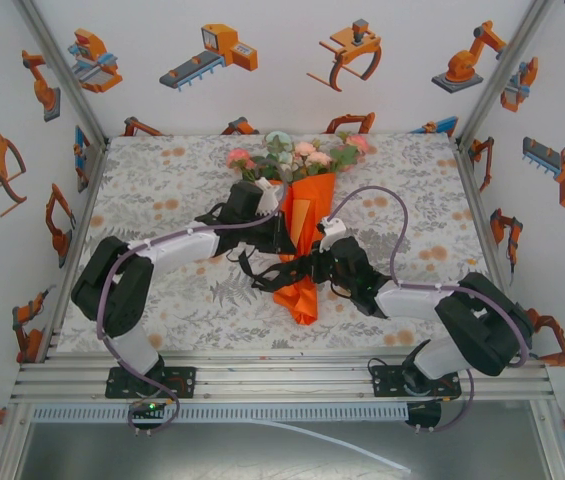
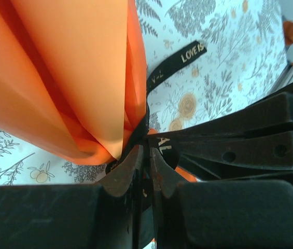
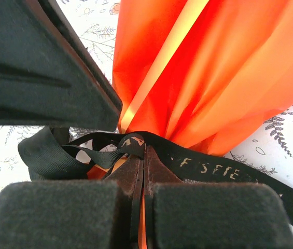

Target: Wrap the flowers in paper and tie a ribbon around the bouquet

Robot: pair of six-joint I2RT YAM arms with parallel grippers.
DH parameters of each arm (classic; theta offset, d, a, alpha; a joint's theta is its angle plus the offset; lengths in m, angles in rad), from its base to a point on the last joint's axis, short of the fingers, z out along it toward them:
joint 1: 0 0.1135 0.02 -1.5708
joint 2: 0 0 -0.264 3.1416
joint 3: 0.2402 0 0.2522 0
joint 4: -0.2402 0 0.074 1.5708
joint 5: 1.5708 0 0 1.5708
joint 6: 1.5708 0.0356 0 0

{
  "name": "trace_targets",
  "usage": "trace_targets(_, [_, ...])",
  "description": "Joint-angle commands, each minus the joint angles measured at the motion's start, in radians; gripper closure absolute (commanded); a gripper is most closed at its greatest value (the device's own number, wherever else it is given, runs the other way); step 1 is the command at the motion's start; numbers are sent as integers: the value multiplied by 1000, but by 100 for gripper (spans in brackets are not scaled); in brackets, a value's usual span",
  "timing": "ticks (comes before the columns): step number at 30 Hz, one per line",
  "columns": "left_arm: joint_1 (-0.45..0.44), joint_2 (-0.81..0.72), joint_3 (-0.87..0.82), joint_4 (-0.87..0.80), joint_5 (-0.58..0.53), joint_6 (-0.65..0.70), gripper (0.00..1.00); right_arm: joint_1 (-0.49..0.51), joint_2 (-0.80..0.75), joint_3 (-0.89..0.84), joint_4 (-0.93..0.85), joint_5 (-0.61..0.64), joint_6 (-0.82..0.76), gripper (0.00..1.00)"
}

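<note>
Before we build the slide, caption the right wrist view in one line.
Right gripper shut on the black ribbon looped around the narrow end of the orange paper.

The paper is thin and smooth, the ribbon matt woven fabric.

Under the left gripper I see a table with a grey floral cloth; beyond it, white walls printed with orange robot drawings; behind it, aluminium rails.
</note>
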Motion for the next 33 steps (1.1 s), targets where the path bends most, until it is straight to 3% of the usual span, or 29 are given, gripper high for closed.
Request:
trace_targets(1, [-5, 27, 38, -77, 17, 77, 83, 4, -29, -3, 28, 12, 8, 100])
trace_targets(7, [-26, 19, 35, -73, 99, 122, 83, 4, -25, -1, 22, 22, 4, 100])
trace_targets(13, [-29, 19, 18, -58, 105, 119, 81, 4, -17, 7, 20, 21, 6, 100])
trace_targets(24, [-44, 64, 35, -22, 205, 86, 69, 4, -15, 12, 16, 24, 7, 100])
trace_targets(33, [-50, 88, 46, -22, 155, 77, 68, 4, -9, 19, 16, -8, 7, 100])
